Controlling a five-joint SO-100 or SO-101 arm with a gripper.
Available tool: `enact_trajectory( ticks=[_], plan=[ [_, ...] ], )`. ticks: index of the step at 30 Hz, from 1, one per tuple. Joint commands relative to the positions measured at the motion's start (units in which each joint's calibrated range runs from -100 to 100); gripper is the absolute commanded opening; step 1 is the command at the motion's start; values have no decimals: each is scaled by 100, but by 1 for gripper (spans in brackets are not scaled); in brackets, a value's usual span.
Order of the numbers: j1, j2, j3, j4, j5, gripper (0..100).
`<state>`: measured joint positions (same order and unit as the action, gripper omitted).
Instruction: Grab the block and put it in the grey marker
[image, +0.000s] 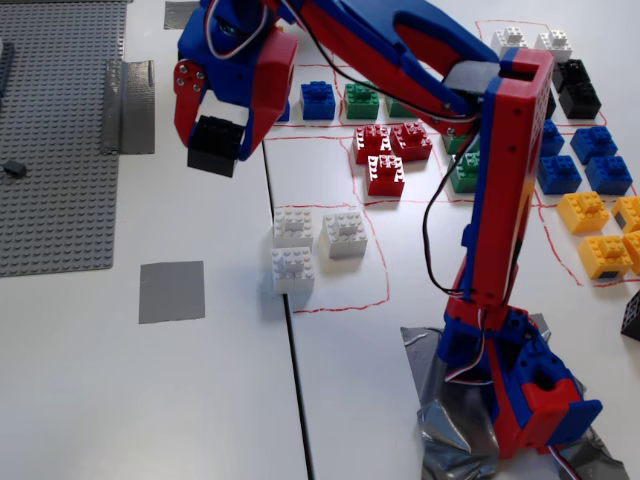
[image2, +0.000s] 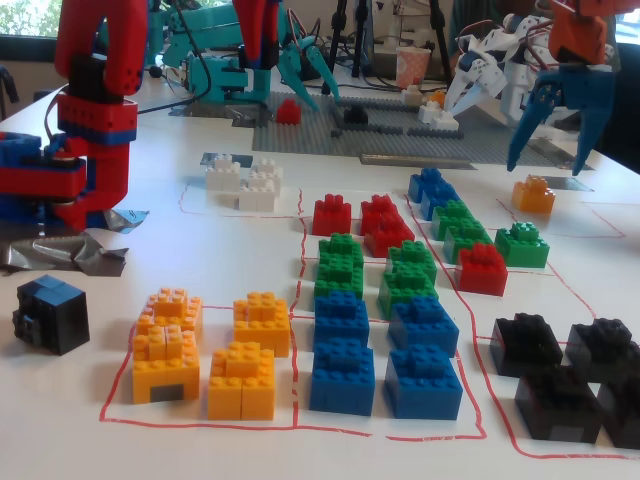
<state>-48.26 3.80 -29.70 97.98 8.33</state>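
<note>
In a fixed view the block (image: 212, 150), a small black studded brick, hangs in the air left of the table seam. My red and blue gripper (image: 218, 135) is shut on it. The grey marker (image: 172, 291), a flat square tape patch, lies on the white table below and slightly left of the block, well apart from it. In the other fixed view only my gripper's red fingers (image2: 256, 25) show at the top edge, and the block cannot be made out. There the marker (image2: 214, 158) sits just behind the white bricks.
Three white bricks (image: 310, 245) stand right of the marker. Rows of coloured bricks (image: 385, 150) fill the right side. A studded grey baseplate (image: 55, 130), a creased tape strip (image: 128, 105) and another grey patch (image: 187, 13) lie at the left and top. Other robot arms (image2: 560, 90) stand behind.
</note>
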Motion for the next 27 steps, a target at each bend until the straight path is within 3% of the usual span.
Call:
enact_trajectory(
  ticks=[1, 27],
  plan=[
    [-228, -569, 0, -195, -98, 0],
    [-473, -462, 2661, -2021, -596, 0]
  ],
)
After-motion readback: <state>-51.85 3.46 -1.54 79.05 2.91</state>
